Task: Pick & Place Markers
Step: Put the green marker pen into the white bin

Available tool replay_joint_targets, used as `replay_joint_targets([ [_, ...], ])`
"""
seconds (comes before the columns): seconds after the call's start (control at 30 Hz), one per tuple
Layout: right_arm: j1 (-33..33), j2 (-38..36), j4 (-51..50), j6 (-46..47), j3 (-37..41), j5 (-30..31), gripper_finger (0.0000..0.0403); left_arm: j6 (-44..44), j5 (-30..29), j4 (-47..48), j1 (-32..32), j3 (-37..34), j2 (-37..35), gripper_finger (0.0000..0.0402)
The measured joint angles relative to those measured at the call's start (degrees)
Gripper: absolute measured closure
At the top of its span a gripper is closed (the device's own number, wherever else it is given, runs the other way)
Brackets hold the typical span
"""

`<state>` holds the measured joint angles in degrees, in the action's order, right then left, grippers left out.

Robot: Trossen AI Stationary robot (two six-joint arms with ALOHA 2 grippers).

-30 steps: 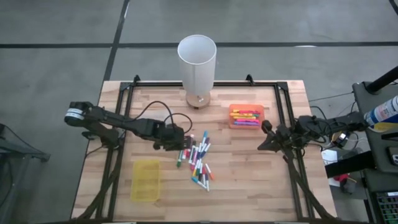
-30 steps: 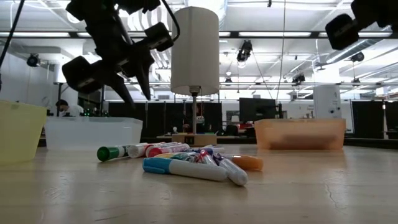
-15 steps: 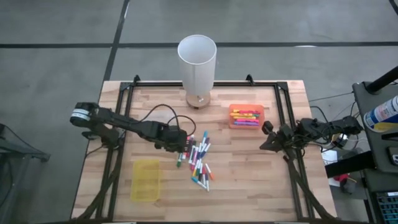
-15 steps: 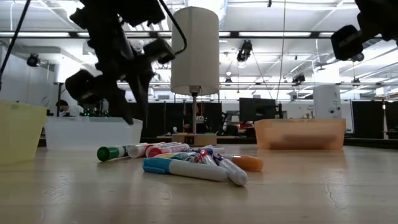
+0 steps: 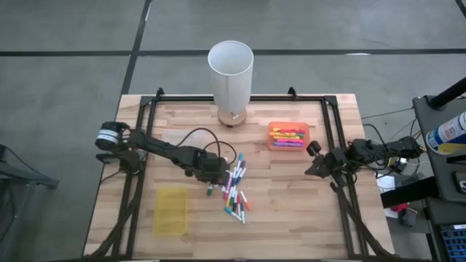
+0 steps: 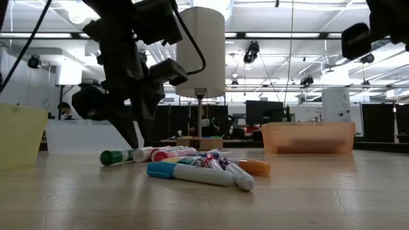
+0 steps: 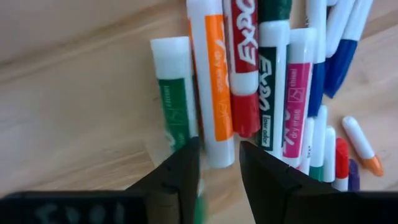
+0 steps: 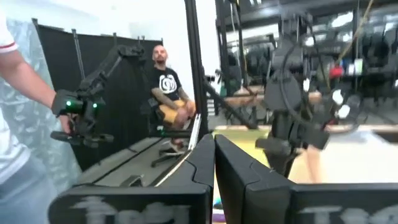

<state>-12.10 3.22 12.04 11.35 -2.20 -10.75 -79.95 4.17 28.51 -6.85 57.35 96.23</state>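
Observation:
A loose pile of markers [image 5: 233, 191] lies flat on the wooden table near its middle; the low view shows the same markers [image 6: 192, 167]. My left gripper [image 5: 216, 175] hangs open just above the pile's left edge, pointing steeply down. In the left wrist view its fingers [image 7: 180, 171] stand to either side of the near end of an orange-labelled marker [image 7: 213, 93], between a green one [image 7: 174, 106] and a red one [image 7: 244, 62], without touching. My right gripper [image 5: 315, 161] waits shut at the table's right side, raised.
An orange tray [image 5: 287, 136] with several markers sits at the back right. A yellow tray [image 5: 171, 211] is at the front left. A tall white lamp [image 5: 231, 73] stands at the far edge. A clear tray [image 6: 96, 135] shows in the low view. People are beyond the table [image 8: 165, 87].
My left gripper has come down and toward the table's right onto the left edge of the marker pile, rolling a little, its fingers still apart. My right gripper has sunk slightly and stayed shut. The markers have not moved.

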Motion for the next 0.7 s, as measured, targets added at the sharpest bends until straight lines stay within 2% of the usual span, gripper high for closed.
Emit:
replay_joint_targets([
  [0.47, 0.00, 0.60, 0.17, 1.70, 0.29, -0.01, 0.0394, -0.04, 1.41, 2.98, 0.11, 0.14, -1.52, 0.0278],
  [0.7, 0.00, 0.62, -2.64, 0.86, 0.25, 0.00, 0.0394, 0.16, -2.55, 5.13, 0.15, 0.08, -2.04, 0.0278],
])
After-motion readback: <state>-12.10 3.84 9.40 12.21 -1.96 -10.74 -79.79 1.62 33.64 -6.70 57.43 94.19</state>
